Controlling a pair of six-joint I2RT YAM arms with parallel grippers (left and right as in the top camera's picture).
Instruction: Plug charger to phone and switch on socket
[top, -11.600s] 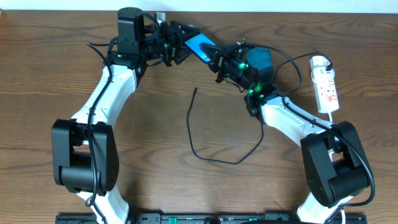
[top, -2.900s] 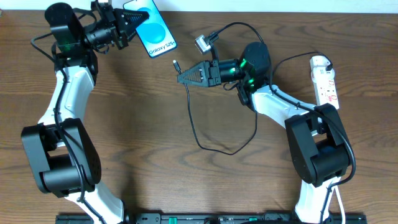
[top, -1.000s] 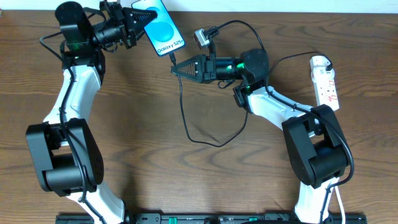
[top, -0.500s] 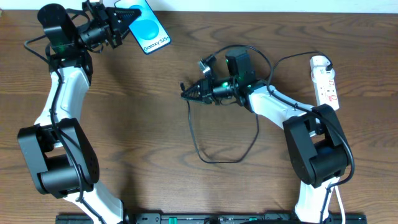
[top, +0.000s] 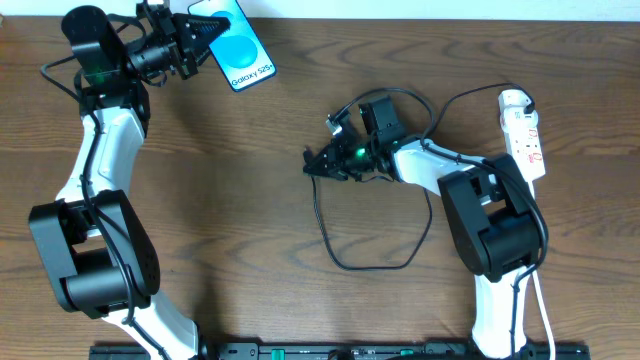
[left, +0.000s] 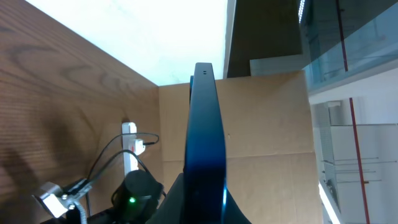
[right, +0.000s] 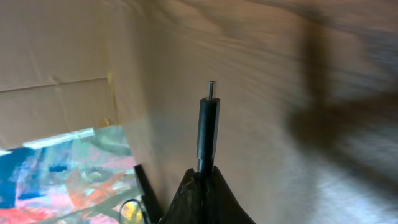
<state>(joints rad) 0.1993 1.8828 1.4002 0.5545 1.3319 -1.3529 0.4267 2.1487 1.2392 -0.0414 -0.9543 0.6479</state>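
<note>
The phone (top: 243, 52), bright blue screen up, hangs above the table's far left with my left gripper (top: 208, 36) shut on its end. In the left wrist view the phone (left: 204, 130) stands edge-on between the fingers (left: 177, 202). My right gripper (top: 312, 166) is near the table's middle, well to the right of and below the phone, shut on the charger's black connector (right: 208, 127), whose tip points away from the jaws. The charger cable (top: 370, 265) loops over the wood below. The white socket (top: 522, 135) lies at the far right, untouched.
The socket's thick white cord (top: 538, 290) runs down the right side past the right arm's base. The table's back edge and a pale wall (top: 420, 8) lie just behind the phone. A cardboard panel (left: 261, 124) stands beyond the table.
Over the last second my left gripper carried the phone to the left, and my right gripper drew back down and to the right with the connector. The gap between the two has widened.
</note>
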